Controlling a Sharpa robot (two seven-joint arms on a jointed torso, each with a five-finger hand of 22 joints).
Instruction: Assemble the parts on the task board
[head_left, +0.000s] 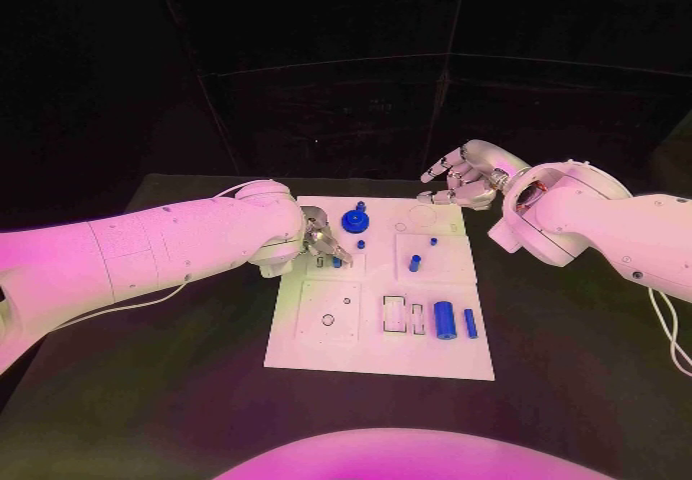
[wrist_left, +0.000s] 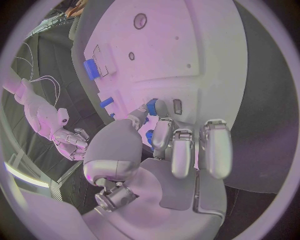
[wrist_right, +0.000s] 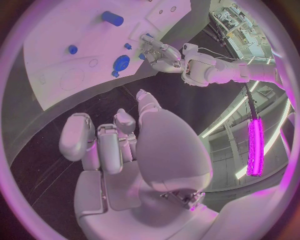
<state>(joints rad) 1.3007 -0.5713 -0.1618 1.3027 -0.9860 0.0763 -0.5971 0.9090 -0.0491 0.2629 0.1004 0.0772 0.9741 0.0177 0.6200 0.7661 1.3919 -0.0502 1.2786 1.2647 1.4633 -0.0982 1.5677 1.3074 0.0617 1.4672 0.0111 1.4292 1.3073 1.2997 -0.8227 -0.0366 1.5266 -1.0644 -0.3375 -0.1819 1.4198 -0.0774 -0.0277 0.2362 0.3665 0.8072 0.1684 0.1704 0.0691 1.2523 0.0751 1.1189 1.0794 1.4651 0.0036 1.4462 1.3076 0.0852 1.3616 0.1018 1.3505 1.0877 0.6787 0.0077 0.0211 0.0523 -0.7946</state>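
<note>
The white task board lies in the middle of the black table. My left hand hovers over its far left part, where the thumb and a finger pinch a small blue peg whose tip shows below the fingertips. A blue knob stands just right of that hand, with a small blue stud beside it. Another blue peg sits mid-board. Two blue cylinders lie near the right edge. My right hand hangs beyond the far right corner, fingers apart, holding nothing.
A tiny blue piece sits on the board's right half. Rectangular slots and a round hole mark the near half. Bare black table surrounds the board. A thin cable hangs from my right arm.
</note>
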